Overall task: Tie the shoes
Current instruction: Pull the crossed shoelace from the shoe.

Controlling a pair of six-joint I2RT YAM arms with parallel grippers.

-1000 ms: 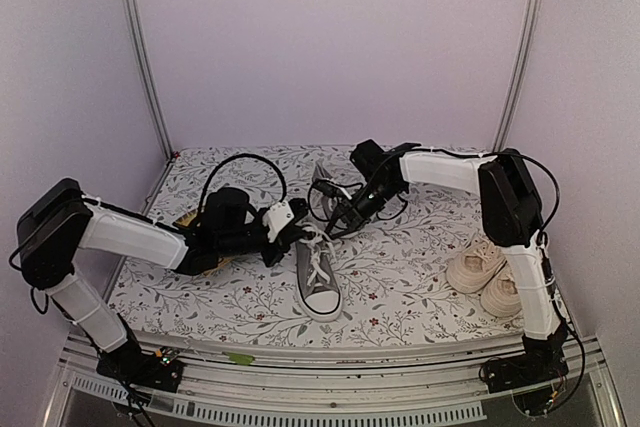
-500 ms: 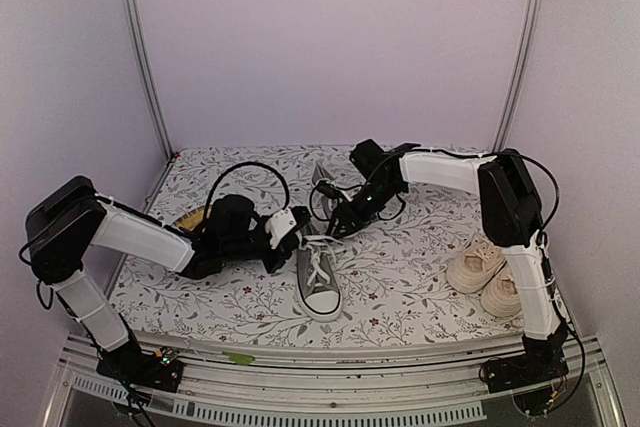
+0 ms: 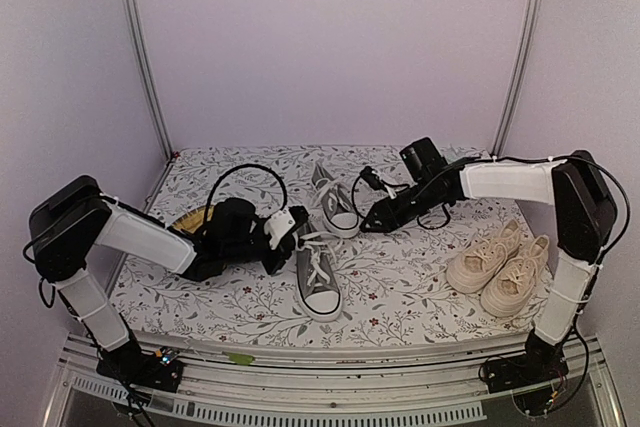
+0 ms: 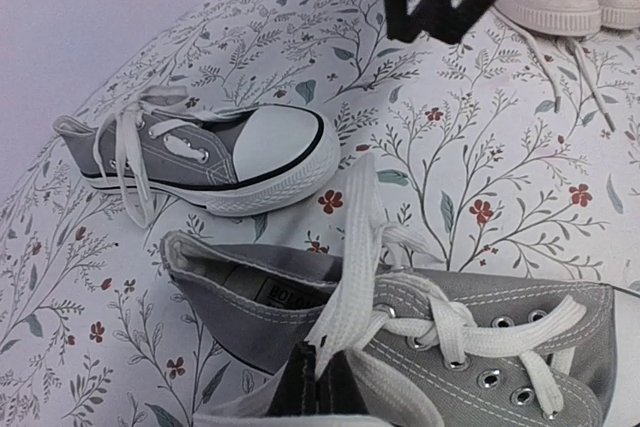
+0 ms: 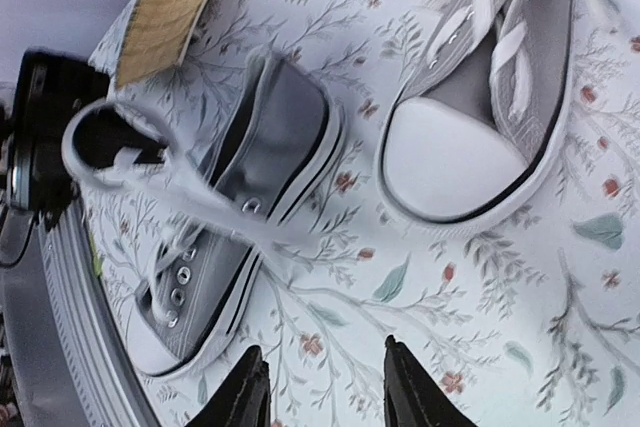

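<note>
Two grey sneakers (image 3: 318, 277), white toe caps (image 4: 275, 142), laces (image 4: 345, 297) loose and untied.

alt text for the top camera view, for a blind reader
On a floral table, the left gripper is shut on the white lace of the near grey sneaker, while the right gripper hangs open beside the far grey sneaker. A cream pair sits at the right.
</note>
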